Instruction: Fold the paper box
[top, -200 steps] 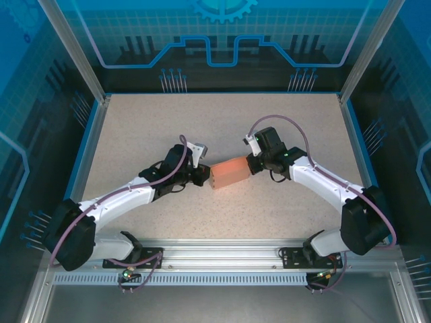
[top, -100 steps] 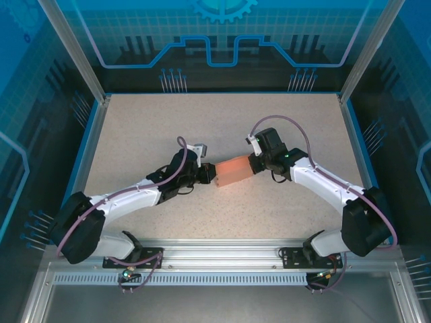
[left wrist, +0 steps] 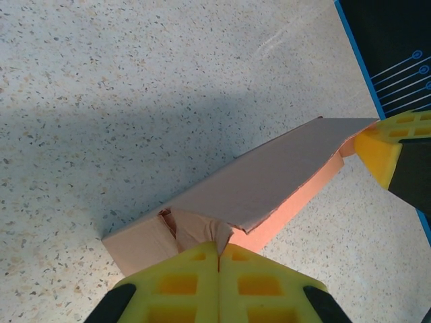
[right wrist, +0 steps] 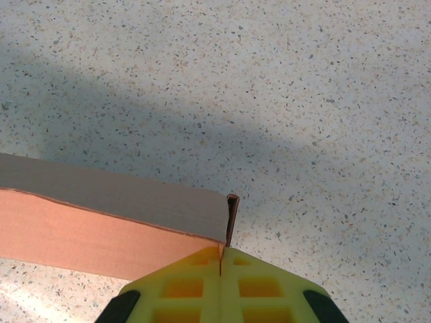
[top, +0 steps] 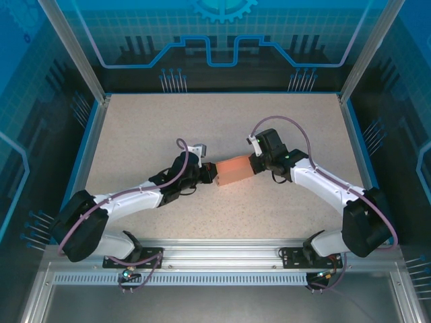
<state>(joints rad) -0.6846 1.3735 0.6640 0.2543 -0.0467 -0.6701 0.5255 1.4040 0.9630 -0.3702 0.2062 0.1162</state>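
Bracing the paper box (top: pixel 233 171) between both arms near the middle of the table (top: pixel 135 134), I am pinching a thin end edge of it in the right gripper (right wrist: pixel 221 252), jaws closed on the cardboard, probably so that it cannot slide away; the left gripper (left wrist: pixel 219 256), jaws pressed together, is nudging the crumpled end flaps inward at the opposite end; whether it is also nipping a flap I cannot tell.
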